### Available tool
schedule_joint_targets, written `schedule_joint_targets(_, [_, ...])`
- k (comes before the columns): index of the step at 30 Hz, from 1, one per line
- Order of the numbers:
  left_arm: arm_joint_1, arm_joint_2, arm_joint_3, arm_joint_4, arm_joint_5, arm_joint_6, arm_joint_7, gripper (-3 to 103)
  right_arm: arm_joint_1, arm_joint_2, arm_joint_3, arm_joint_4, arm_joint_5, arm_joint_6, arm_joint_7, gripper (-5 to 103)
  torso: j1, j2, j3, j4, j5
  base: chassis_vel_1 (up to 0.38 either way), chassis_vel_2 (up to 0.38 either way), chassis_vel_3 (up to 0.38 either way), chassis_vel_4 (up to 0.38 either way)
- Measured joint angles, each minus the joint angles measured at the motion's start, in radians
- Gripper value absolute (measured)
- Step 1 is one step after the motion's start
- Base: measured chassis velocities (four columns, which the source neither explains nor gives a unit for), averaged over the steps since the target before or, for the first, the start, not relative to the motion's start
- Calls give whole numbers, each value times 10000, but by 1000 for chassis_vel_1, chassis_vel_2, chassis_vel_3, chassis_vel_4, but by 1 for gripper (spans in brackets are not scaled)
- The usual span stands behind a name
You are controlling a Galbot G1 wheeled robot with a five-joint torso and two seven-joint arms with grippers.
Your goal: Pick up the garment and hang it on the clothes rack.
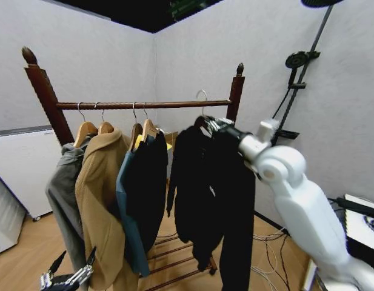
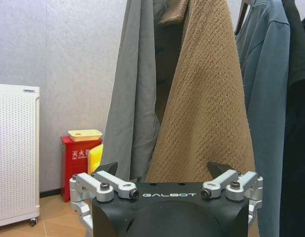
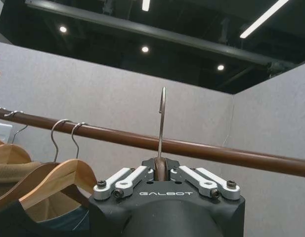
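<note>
In a grey-walled corner with a wood floor (image 1: pixel 29 248), the right gripper (image 1: pixel 214 125) clamps the wooden hanger (image 3: pixel 160 170) of the black jacket (image 1: pixel 214 182) beside the clothes rack (image 1: pixel 144 105) rail, hook raised near it, while the left gripper (image 1: pixel 68 277) hangs low, fingers spread.

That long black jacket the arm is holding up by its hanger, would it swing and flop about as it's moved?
Probably yes. The black jacket hangs in long limp folds below its wooden hanger, so it looks soft and likely to sway. The right gripper is shut on the hanger's neck, so the garment may pivot. Its length suggests some weight, perhaps brushing the clothes rack.
</note>
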Motion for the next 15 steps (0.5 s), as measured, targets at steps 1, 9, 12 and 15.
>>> schedule_joint_targets(1, [0,0,0,0,0,0,2,100,316,184,-329,-249,9,-132,134,9,0,0,0,0,0,0,0,0,0])
schedule_joint_targets(9, [0,0,0,0,0,0,0,100,1459,1115,-1532,-1479,-63,-279,850,9,0,0,-1,1,-2,0,0,0,0])
schedule_joint_targets(12, [0,0,0,-1,1,0,0,100,1605,1248,-1629,-1666,-101,-279,853,9,0,0,-1,0,-2,0,0,0,0])
schedule_joint_targets(15, [0,0,0,0,0,0,-1,100,2005,1555,-1941,-2218,-134,-280,847,9,0,0,-1,-2,-1,0,0,0,0])
